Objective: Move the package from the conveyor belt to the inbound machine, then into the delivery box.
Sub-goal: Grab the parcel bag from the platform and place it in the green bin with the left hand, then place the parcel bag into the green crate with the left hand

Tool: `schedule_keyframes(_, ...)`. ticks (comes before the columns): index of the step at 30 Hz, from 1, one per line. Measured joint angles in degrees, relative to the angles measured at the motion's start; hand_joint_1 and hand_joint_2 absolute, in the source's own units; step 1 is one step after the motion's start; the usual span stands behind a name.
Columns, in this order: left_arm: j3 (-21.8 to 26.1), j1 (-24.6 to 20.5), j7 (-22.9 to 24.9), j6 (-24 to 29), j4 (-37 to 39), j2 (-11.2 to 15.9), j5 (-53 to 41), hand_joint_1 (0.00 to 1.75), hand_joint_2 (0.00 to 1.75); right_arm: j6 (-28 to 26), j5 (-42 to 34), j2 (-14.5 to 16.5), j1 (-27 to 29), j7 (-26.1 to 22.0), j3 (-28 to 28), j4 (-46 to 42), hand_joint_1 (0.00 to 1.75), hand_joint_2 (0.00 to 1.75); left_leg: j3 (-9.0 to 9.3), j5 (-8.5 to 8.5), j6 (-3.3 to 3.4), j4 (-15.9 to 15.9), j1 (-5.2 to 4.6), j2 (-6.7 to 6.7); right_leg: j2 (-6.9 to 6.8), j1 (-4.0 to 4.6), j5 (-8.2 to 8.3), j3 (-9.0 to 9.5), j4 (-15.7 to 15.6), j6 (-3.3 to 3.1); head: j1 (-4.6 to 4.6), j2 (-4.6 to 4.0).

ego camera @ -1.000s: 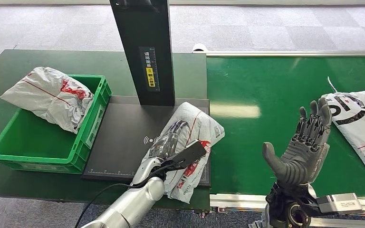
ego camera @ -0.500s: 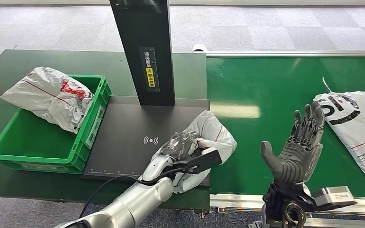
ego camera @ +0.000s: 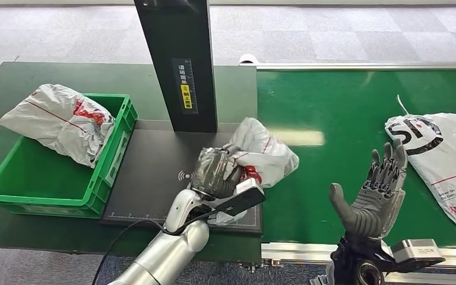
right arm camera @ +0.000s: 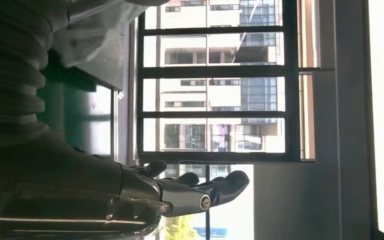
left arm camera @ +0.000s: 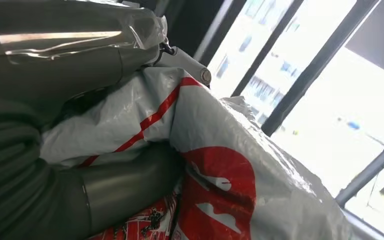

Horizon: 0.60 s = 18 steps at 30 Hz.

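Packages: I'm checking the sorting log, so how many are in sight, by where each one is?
In the green bin: 1 package
Held by the left hand over the scanner plate: 1 package
On the conveyor belt: 1 package
Total: 3

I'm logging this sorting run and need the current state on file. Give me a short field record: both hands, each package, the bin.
left hand: grips the crumpled package over the black scanner plate
right hand: open, fingers spread, raised above the green conveyor belt, holding nothing
package on belt: white bag lying flat beyond the right hand, untouched
green bin: beside the scanner plate
package at bin: white bag draped over the bin's far rim
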Motion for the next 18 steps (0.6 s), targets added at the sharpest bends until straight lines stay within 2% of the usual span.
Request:
schedule_keyframes(2, 3.74, 4.16, 0.6, 1.82, -13.26, 1.33, -3.53, 1.75, 1.75, 0.02, -0.33, -0.02, 1.21, 0.0, -1.04, -0.01, 0.0, 1.75, 0.0, -0.07, -0.04, -0.04, 0.01, 0.14, 0.14, 0.01, -0.02, -0.05, 0.01, -0.03, -0.01, 0.0)
schedule_keyframes(4, 7.51, 8.1, 1.05, 4.45, -24.29, 3.14, -3.06, 1.75, 1.75, 0.25, -0.62, -0.07, 2.1, 0.0, -2.12, 0.04, 0.0, 1.75, 0.06, -0.12, -0.08, -0.07, 0.04, 0.2, 0.19, 0.05, -0.09, -0.03, 0.01, -0.09, -0.02, 0.0)
schedule_keyframes(6, 12.66, 10.16, 0.15, 6.21, -31.81, 5.31, -0.37, 1.75, 1.75, 0.51, -0.92, -0.11, 2.55, 0.0, -3.19, 0.2, 0.0, 1.75, 0.05, -0.12, -0.1, -0.09, 0.11, 0.19, 0.18, 0.13, -0.14, -0.03, 0.01, -0.14, 0.0, 0.0)
schedule_keyframes(9, 24.65, 9.75, -3.65, 6.66, -37.68, 8.54, 1.8, 1.75, 1.75, 0.55, -0.93, -0.12, 2.8, 0.01, -4.63, 1.0, 0.0, 1.75, 0.07, -0.09, -0.15, -0.11, 0.2, 0.2, 0.17, 0.23, -0.14, -0.02, 0.03, -0.18, 0.02, 0.0)
schedule_keyframes(11, 33.35, 7.74, -4.74, 6.7, -38.6, 10.82, 1.42, 1.75, 1.75, 0.49, -0.45, -0.12, 2.78, 0.14, -5.26, 2.03, 0.0, 1.75, 0.12, -0.05, -0.21, -0.12, 0.23, 0.2, 0.18, 0.26, -0.12, -0.01, 0.05, -0.21, 0.01, 0.0)
schedule_keyframes(13, 41.09, 4.59, -2.98, 6.68, -36.87, 13.7, -1.54, 1.75, 1.75, 0.55, 0.05, -0.13, 2.62, 0.43, -5.59, 3.48, 0.0, 1.75, 0.16, 0.0, -0.26, -0.12, 0.25, 0.16, 0.14, 0.28, -0.11, -0.01, 0.05, -0.24, 0.02, 0.0)
schedule_keyframes(15, 47.17, -0.02, 1.21, 6.49, -30.87, 17.41, -7.56, 1.75, 1.75, 0.78, 0.35, -0.16, 2.0, 0.64, -5.77, 5.33, 0.0, 1.75, 0.17, 0.08, -0.32, -0.11, 0.27, 0.04, 0.04, 0.28, -0.11, 0.02, 0.06, -0.25, 0.03, 0.0)
schedule_keyframes(18, 52.99, -7.83, 9.75, 6.37, -16.63, 22.9, -18.82, 1.75, 1.75, 1.34, 0.7, -0.21, 0.61, 0.69, -5.83, 7.85, 0.0, 1.75, 0.17, 0.18, -0.36, -0.11, 0.28, -0.03, -0.01, 0.29, -0.05, 0.06, 0.07, -0.3, 0.03, 0.0)
